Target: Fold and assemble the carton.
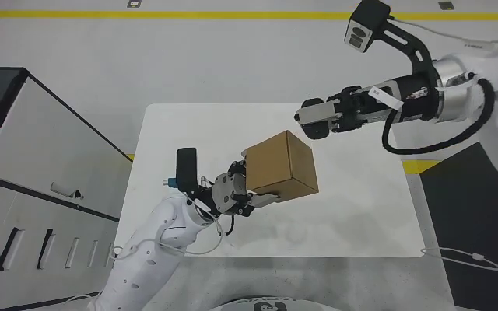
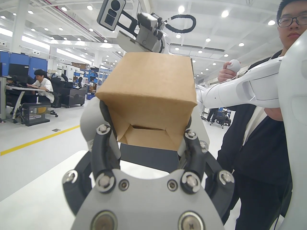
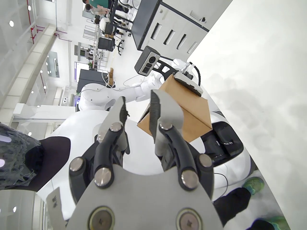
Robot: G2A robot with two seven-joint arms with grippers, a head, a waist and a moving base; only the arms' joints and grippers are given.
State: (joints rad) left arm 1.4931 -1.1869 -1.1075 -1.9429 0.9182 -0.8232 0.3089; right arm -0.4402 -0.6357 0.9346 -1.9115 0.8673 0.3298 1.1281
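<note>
The carton (image 1: pixel 282 165) was held tilted over the table (image 1: pixel 350 225), clamped at one end by the left gripper (image 1: pixel 249 186); the right gripper (image 1: pixel 305 118) was held near it, fingers parted and empty.

We see a white table (image 1: pixel 366 225) on a pale grey floor. Just beside it, on the left, stands a light cabinet (image 1: pixel 54 148) with a dark top and slotted drawer fronts (image 3: pixel 171 35). A yellow line (image 1: pixel 233 15) crosses the floor beyond the table. A short yellow mark (image 1: pixel 420 165) and a dark grey floor patch (image 1: pixel 467 225) lie at its right side.
</note>
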